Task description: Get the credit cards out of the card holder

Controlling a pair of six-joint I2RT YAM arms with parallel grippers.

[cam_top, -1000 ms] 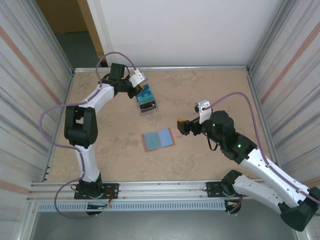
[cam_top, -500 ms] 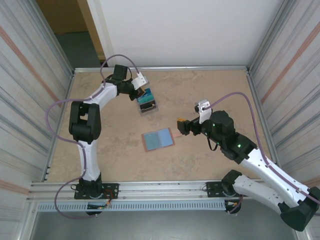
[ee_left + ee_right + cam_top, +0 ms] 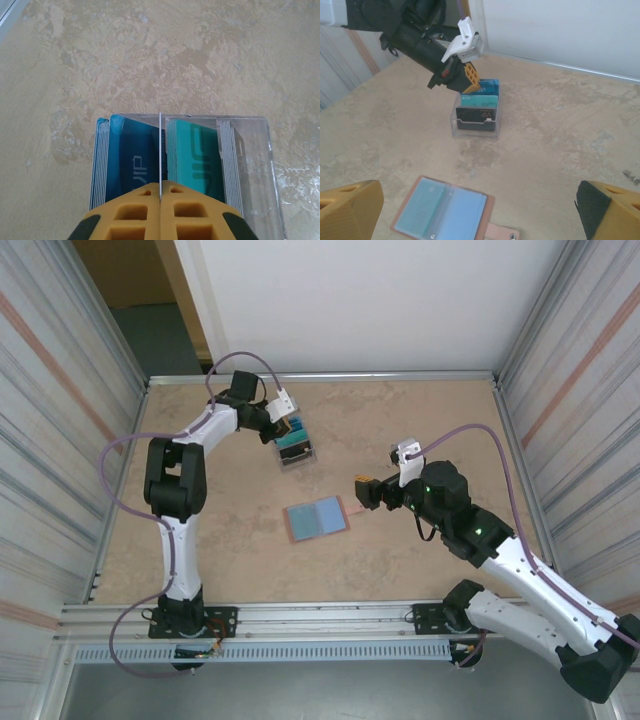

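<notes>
The card holder (image 3: 316, 518) lies open and flat mid-table, salmon-pink with pale blue lining (image 3: 440, 212); its pink tab (image 3: 501, 233) points right. My left gripper (image 3: 283, 426) hovers over a clear stand (image 3: 294, 447) at the back, shut on one credit card (image 3: 160, 150) seen edge-on as a thin white line between the yellow fingers (image 3: 135, 210). Blue and teal credit cards (image 3: 192, 155) stand in rows either side of it. My right gripper (image 3: 362, 492) stands open just right of the tab, nothing between its fingers (image 3: 350, 210).
The clear stand (image 3: 476, 117) also holds a dark card at its front. Metal-framed walls (image 3: 520, 430) close in the table on the left, right and back. Bare stone-patterned tabletop (image 3: 420, 420) lies between stand and card holder.
The left arm's elbow has swung a little toward the back and right, while its gripper has stayed over the stand. The right arm and the card holder have not moved.
</notes>
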